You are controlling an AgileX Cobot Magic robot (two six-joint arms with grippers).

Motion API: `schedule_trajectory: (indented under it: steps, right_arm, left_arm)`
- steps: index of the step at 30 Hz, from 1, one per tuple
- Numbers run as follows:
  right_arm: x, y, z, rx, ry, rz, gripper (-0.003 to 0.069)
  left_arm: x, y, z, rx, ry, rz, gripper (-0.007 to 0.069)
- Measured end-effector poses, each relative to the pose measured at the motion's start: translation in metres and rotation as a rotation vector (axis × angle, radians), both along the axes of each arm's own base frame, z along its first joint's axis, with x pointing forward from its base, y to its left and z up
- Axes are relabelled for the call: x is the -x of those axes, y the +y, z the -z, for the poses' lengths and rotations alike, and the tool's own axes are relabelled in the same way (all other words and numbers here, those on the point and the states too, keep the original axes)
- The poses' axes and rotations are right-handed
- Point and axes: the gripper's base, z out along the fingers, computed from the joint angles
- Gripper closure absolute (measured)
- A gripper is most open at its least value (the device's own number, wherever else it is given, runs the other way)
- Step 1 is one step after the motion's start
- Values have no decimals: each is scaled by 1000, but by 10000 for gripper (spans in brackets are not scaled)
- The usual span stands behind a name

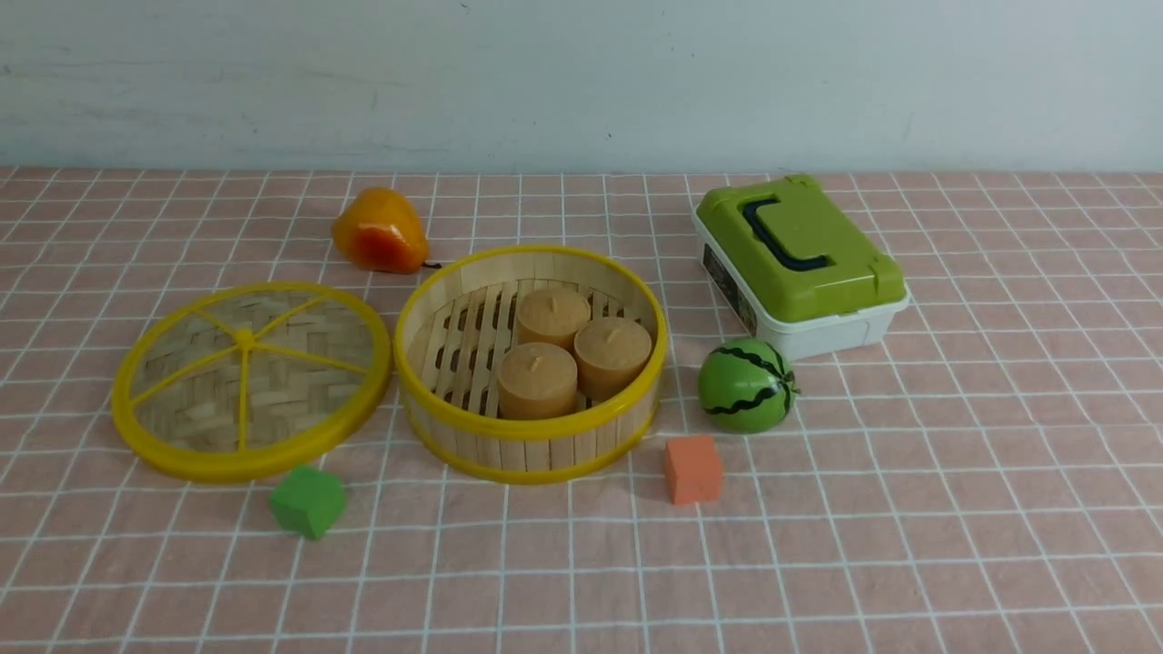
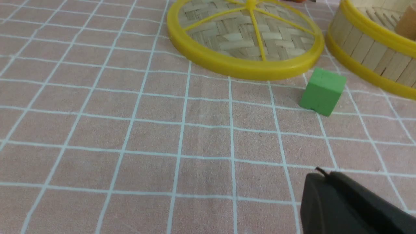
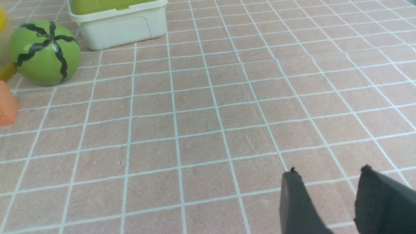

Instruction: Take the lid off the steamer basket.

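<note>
The lid (image 1: pixel 252 379), woven bamboo with a yellow rim and spokes, lies flat on the cloth to the left of the steamer basket (image 1: pixel 531 447); their rims sit close together. The basket is uncovered and holds three tan cylindrical cakes (image 1: pixel 574 351). The lid (image 2: pixel 245 39) and the basket wall (image 2: pixel 367 48) also show in the left wrist view. My left gripper (image 2: pixel 320 175) is shut and empty, above bare cloth short of the lid. My right gripper (image 3: pixel 328 172) is open and empty over bare cloth. Neither gripper shows in the front view.
A green cube (image 1: pixel 307 500) lies in front of the lid, an orange cube (image 1: pixel 692 469) in front of the basket's right side. A toy watermelon (image 1: pixel 747 385) and a white box with green lid (image 1: pixel 800 263) stand to the right. An orange pear-like fruit (image 1: pixel 379 232) lies behind.
</note>
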Motion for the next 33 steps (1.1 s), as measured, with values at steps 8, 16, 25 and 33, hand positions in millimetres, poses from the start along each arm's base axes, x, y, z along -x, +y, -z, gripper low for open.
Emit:
schedule_trajectory:
  steps: [8, 16, 25, 33]
  right_arm:
    - [0, 0, 0, 0, 0, 0, 417]
    - [0, 0, 0, 0, 0, 0, 417]
    - [0, 0, 0, 1, 0, 0, 417]
    - [0, 0, 0, 0, 0, 0, 417]
  left_arm:
    - [0, -1, 1, 3, 7, 16, 637]
    - [0, -2, 1, 5, 8, 16, 637]
    - [0, -2, 1, 5, 7, 16, 637]
    - [0, -2, 1, 5, 8, 16, 637]
